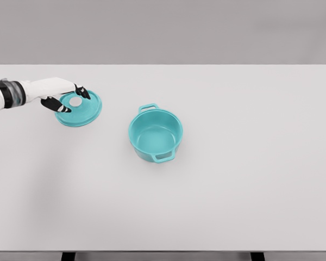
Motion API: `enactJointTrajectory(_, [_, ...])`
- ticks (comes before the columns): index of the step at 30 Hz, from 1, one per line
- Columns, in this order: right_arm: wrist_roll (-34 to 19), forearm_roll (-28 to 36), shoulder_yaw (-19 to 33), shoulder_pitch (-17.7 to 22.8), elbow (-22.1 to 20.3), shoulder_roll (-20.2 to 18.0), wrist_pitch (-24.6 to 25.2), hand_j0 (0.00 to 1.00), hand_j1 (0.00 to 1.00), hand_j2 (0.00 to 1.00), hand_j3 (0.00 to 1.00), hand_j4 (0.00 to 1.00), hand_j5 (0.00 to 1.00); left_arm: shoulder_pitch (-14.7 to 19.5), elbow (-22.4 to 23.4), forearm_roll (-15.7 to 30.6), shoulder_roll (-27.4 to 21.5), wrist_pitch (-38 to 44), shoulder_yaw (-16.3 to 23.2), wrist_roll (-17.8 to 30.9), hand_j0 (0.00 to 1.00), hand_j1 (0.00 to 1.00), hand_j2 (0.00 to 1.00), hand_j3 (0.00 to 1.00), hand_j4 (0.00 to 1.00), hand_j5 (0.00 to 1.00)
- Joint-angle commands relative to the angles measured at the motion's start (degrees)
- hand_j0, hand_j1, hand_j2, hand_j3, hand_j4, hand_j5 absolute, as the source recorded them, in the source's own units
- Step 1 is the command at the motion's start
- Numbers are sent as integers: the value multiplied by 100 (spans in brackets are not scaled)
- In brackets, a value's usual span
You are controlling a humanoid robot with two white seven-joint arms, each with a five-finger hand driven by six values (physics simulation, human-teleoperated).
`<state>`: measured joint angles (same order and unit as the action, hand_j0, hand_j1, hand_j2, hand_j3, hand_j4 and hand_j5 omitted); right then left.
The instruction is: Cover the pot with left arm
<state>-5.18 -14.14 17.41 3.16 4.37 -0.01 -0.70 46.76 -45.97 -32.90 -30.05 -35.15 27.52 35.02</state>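
A teal pot [156, 133] with two side handles stands open and upright near the middle of the white table [233, 179]. Its teal lid [81, 111], with a white knob [75, 101] on top, lies at the left of the table, well apart from the pot. My left hand [69, 98] reaches in from the left edge and sits over the lid, dark-tipped fingers curled around the knob on either side. Whether the lid rests on the table or is slightly raised is unclear.
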Motion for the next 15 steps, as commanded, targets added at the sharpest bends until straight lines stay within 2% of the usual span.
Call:
enactJointTrajectory(1, [-1,-1,-1,0,-6,1,0,100,100,100,100,100,100,0,88,30,43,15,-10,-2,73,73,73,73,73,73])
enactJointTrajectory(6, [-1,7,-1,0,2,1,0,100,100,100,100,100,100,0,212,21,113,15,-10,-2,73,73,73,73,73,73])
enactJointTrajectory(15, [-1,-1,-1,0,2,1,0,100,100,100,100,100,100,44,220,12,113,15,-1,-2,64,64,64,64,64,64])
